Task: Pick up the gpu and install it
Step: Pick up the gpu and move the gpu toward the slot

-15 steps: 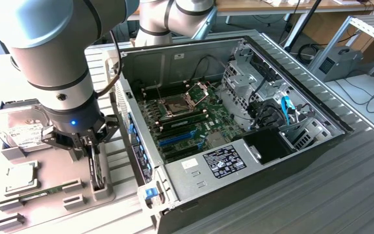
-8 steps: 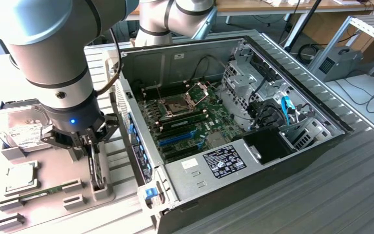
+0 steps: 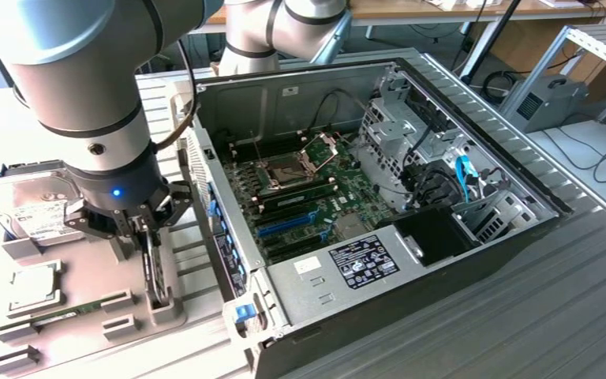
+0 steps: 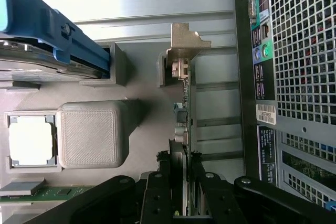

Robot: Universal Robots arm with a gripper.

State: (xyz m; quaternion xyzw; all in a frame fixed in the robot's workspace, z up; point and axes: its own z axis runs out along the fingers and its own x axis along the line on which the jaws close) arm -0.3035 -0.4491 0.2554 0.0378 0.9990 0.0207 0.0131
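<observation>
Jaws: we see the gripper (image 3: 154, 239) (image 4: 182, 170) lowered straight down, closed on the gpu (image 3: 158, 272) (image 4: 184, 106), with a finger against each face and no gap that we can make out.
Gpu: it stands on edge between the jaws, its lower edge seated in the grey holder (image 3: 162, 312). We judge it has not been lifted yet.
Why on edge: the holder offers the thin top edge upward, so the jaws can pinch the flat faces rather than the fan.
Bracket: the silver bracket (image 4: 185, 38) lies ahead of the jaws at the card's far end (clear of the grip, so it can meet the rear of the case).
Computer case: the computer case (image 3: 387, 284) (image 4: 304, 51) lies open just beside the jaws, motherboard (image 3: 314, 189) facing up for a drop from above.
Other parts: on the far side of the jaws from the case, the hard drive (image 3: 35, 209), the processor (image 3: 31, 286) (image 4: 30, 140) and the RAM stick (image 3: 66, 314) rest in their own seats on the surface (image 3: 555, 300).
</observation>
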